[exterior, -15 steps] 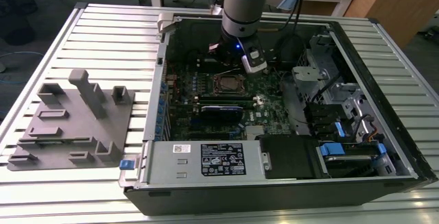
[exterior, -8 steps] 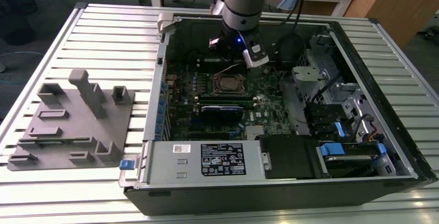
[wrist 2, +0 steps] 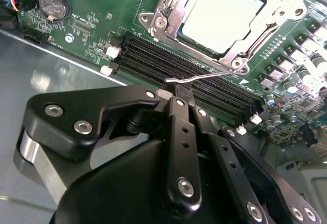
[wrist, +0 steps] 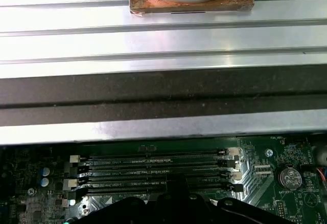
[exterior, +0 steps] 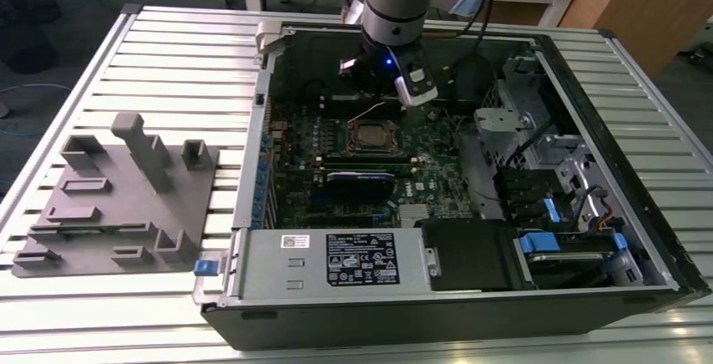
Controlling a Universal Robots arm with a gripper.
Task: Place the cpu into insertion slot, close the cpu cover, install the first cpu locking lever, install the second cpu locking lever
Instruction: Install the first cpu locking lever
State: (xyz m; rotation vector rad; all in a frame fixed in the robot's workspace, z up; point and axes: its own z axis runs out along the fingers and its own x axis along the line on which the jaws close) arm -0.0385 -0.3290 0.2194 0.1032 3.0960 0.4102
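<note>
The cpu (wrist 2: 219, 12) lies in the insertion slot (exterior: 371, 136) on the green motherboard, its dull silver top showing. The cpu cover (wrist 2: 171, 17), a silvery frame, lies flat around it. A thin wire locking lever (wrist 2: 207, 75) sticks out from the socket's corner over the black memory slots (wrist 2: 153, 60). My gripper (wrist 2: 179, 88) is shut, and its black fingertips meet right at the lever's hooked end. In the exterior view my gripper (exterior: 385, 97) hangs inside the case just behind the socket, with the lever (exterior: 363, 114) rising towards it.
The open computer case (exterior: 256, 180) lies on a slatted metal table. A grey fixture block (exterior: 123, 197) stands at the exterior view's left. Drive bays and cables (exterior: 557, 205) fill the case's right side. A coin battery (wrist: 289, 175) sits beside the memory slots (wrist: 153, 175).
</note>
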